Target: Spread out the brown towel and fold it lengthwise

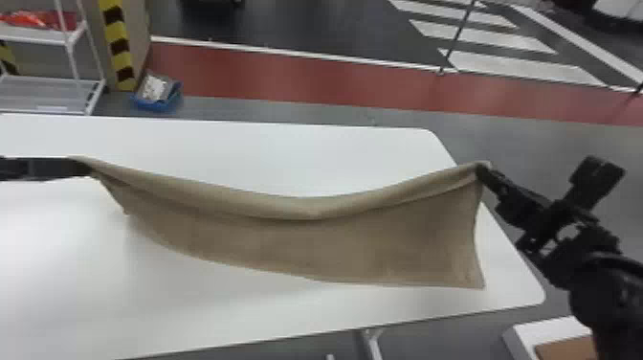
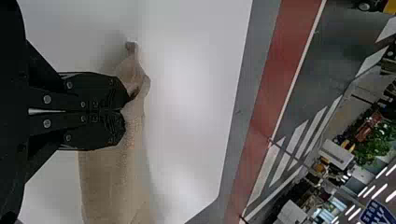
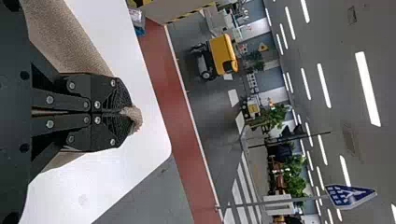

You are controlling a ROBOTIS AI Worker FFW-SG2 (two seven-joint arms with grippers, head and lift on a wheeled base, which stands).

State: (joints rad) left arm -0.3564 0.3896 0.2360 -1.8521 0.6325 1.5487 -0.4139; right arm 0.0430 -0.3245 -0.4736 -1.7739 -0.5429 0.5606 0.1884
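Note:
The brown towel [image 1: 306,239] hangs stretched between both grippers above the white table, its upper edge sagging in the middle. At its far left corner is my left gripper [image 1: 82,166]; at its upper right corner, my right gripper [image 1: 482,171]. In the left wrist view the left gripper [image 2: 122,112] is shut on the towel [image 2: 112,186], with a small bunch of cloth beyond the tips. The right wrist view has the right gripper [image 3: 122,112] shut on a corner of the towel [image 3: 70,39], a tuft poking out between the fingertips.
The white table [image 1: 239,320] lies under the towel, with its right edge beneath my right arm. A white shelf rack [image 1: 48,81] and a blue bin [image 1: 157,95] stand on the floor beyond. A white box [image 1: 521,337] is at the lower right.

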